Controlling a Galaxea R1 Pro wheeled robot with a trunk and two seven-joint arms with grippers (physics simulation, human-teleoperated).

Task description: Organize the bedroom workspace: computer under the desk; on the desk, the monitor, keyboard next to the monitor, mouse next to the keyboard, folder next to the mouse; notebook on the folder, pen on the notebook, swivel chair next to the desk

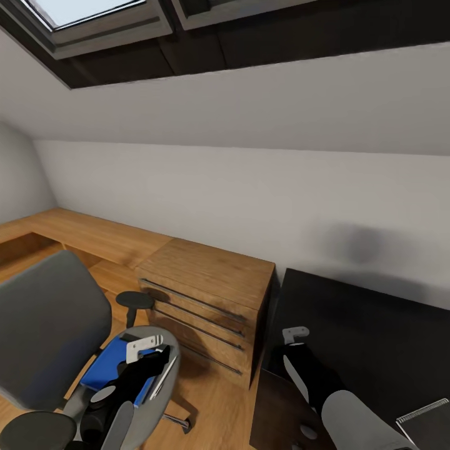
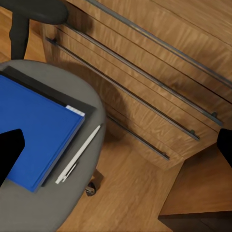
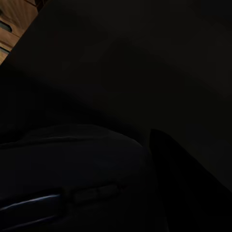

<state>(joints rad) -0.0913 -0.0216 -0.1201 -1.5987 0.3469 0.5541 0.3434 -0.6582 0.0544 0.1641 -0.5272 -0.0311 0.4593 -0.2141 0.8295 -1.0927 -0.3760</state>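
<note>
The swivel chair (image 1: 44, 325) stands at the lower left with its grey seat (image 2: 29, 212) facing the wooden cabinet. On the seat lies the blue folder (image 1: 109, 365) (image 2: 38, 130), and a dark flat edge shows under its far side. The white pen (image 1: 164, 375) (image 2: 79, 153) rests on the seat beside the folder. My left gripper (image 1: 153, 365) (image 2: 116, 150) hovers open above the seat's edge. The black desk (image 1: 362, 325) fills the right. My right gripper (image 1: 294, 344) hangs over the desk's near corner, its fingers lost against the black. A flat grey rectangle with a ribbed pale edge, apparently the notebook (image 1: 431, 422), lies at the lower right.
A light-wood drawer cabinet (image 1: 206, 294) (image 2: 159, 72) stands between chair and desk, close to the seat. A low wooden ledge (image 1: 81, 234) runs along the wall. The chair's black armrest (image 1: 134, 300) sticks up near the cabinet. The right wrist view is nearly black, with a dim rounded shape.
</note>
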